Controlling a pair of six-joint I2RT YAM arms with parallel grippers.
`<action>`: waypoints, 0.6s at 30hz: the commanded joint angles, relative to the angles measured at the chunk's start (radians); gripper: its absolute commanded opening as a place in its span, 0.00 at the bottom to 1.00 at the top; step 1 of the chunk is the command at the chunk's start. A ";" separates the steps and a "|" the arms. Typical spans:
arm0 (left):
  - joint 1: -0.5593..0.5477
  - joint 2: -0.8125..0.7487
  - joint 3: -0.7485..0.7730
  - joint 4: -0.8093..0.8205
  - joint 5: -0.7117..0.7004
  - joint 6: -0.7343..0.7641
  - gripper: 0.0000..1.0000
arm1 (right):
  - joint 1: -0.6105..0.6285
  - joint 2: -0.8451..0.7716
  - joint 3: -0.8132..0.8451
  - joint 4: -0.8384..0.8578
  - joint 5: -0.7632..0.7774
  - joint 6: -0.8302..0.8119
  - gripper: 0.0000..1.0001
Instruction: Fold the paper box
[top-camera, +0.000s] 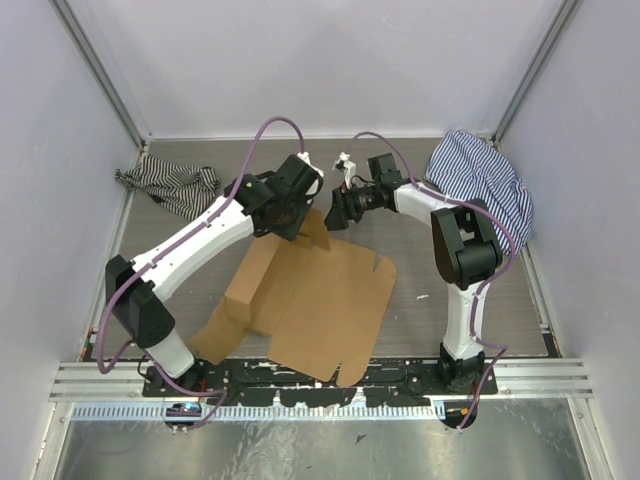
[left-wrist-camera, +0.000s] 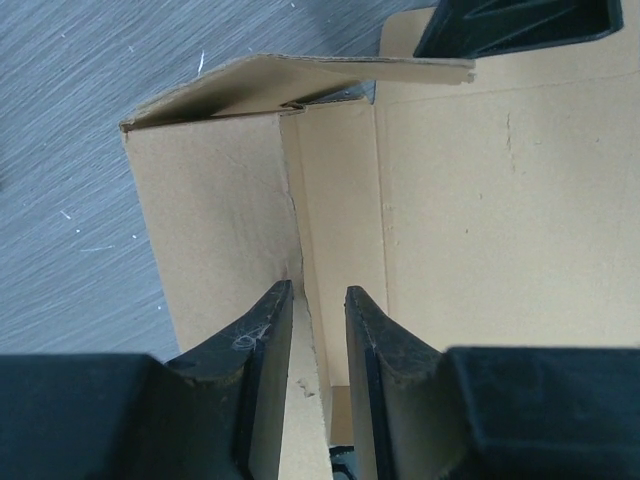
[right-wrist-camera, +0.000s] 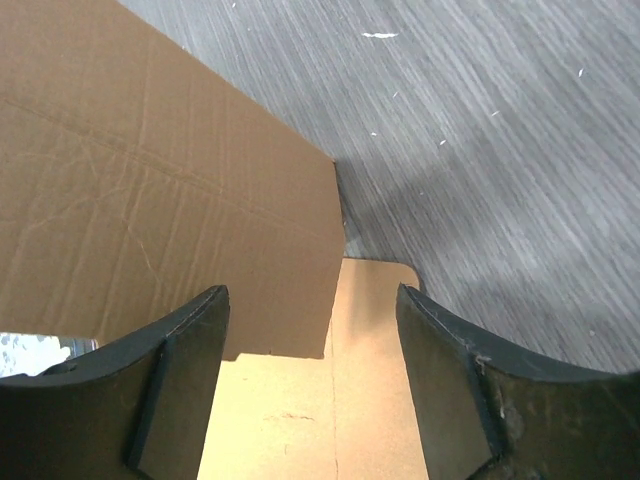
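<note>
Your box (top-camera: 330, 300) lies in the middle of the table (top-camera: 450, 290), between the two arms, most of its sheet flat. Its left wall (top-camera: 250, 280) is folded upright, and a flap (top-camera: 315, 232) stands tilted at the far end. Your left gripper (left-wrist-camera: 318, 288) hangs over that far left corner, jaws a narrow gap apart. The top edge of the wall runs into the gap, and the fingers (left-wrist-camera: 270, 360) clamp nothing. Your right gripper (right-wrist-camera: 312, 290) comes in at the same end from the right, jaws spread wide. The raised flap stands just ahead of its left finger (right-wrist-camera: 180, 380), with flat cardboard showing between the two fingers and nothing held. One striped cloth (top-camera: 170, 185) sits in the far left corner and another (top-camera: 480, 185) in the far right, both well apart from the box.
</note>
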 joint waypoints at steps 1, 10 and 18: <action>-0.003 -0.002 -0.030 0.005 -0.030 -0.002 0.34 | 0.006 -0.095 -0.042 0.061 -0.035 -0.042 0.73; -0.002 -0.018 -0.047 0.018 -0.048 0.009 0.32 | 0.009 -0.085 -0.005 0.082 -0.004 -0.037 0.72; -0.002 -0.011 -0.046 0.028 -0.035 0.002 0.31 | 0.008 -0.114 -0.036 0.120 -0.020 -0.058 0.72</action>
